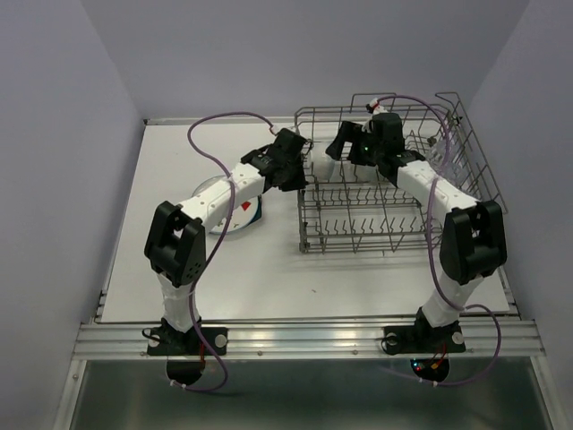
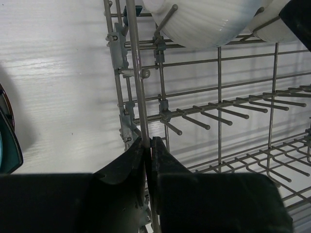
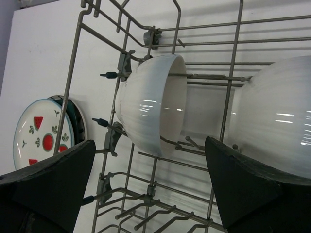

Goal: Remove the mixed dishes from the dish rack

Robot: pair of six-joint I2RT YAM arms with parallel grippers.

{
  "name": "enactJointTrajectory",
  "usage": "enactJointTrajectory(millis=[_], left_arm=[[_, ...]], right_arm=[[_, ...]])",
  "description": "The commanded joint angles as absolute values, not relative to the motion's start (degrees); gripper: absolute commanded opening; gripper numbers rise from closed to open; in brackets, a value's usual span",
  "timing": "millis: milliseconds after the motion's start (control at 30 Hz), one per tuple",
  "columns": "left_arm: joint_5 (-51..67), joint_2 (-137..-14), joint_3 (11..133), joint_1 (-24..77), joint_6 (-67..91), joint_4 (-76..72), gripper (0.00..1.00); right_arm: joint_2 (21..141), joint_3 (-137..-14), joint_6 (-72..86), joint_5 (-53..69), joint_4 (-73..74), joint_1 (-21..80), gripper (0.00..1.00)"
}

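The grey wire dish rack [image 1: 394, 219] stands on the right half of the table. My left gripper [image 2: 148, 143] is shut on the rack's left rim wire [image 2: 136, 73]. Two small white bowls [image 3: 146, 104] [image 3: 277, 116] lie on their sides among the tines at the rack's back left. My right gripper [image 3: 149, 143] hangs open just above them, with nothing between its fingers. In the top view the right gripper [image 1: 345, 148] is over the rack's far left corner. The strawberry plate [image 3: 41, 138] rests on the teal plate [image 3: 75, 121] on the table, left of the rack.
The stacked plates [image 1: 240, 213] lie partly under my left forearm. The rack's taller wire side section [image 1: 466, 152] rises along its right side. Rows of upright tines [image 2: 214, 114] fill the rack's floor. The white table [image 1: 179, 179] has a raised back edge.
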State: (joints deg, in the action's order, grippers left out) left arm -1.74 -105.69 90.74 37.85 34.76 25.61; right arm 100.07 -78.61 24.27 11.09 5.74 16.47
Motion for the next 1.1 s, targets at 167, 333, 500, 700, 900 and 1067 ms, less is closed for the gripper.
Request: enactJointTrajectory(millis=[167,333,500,700,900,1067], left_arm=[[-3.7,-108.1,97.2,37.88,29.53,28.91,0.05],[-2.9,-108.28,96.68,37.88,29.97,28.39,0.04],[-3.34,-108.28,96.77,37.79,29.79,28.56,0.04],[-3.69,-107.84,96.42,37.88,30.14,28.48,0.04],[-3.52,-107.84,95.98,37.79,30.23,27.95,0.04],[-2.64,-107.14,94.84,37.88,30.41,26.99,0.04]], right_arm=[[105.11,-84.9,21.1,18.72,0.7,16.08,1.0],[107.31,-86.31,21.36,20.3,0.62,16.08,1.0],[110.3,-87.71,23.03,22.41,0.7,16.08,0.92],[112.93,-88.42,26.62,25.99,0.7,15.39,0.79],[115.05,-88.42,29.09,31.72,-2.9,14.86,0.64],[117.07,-88.42,30.32,34.27,-4.21,13.8,0.51]])
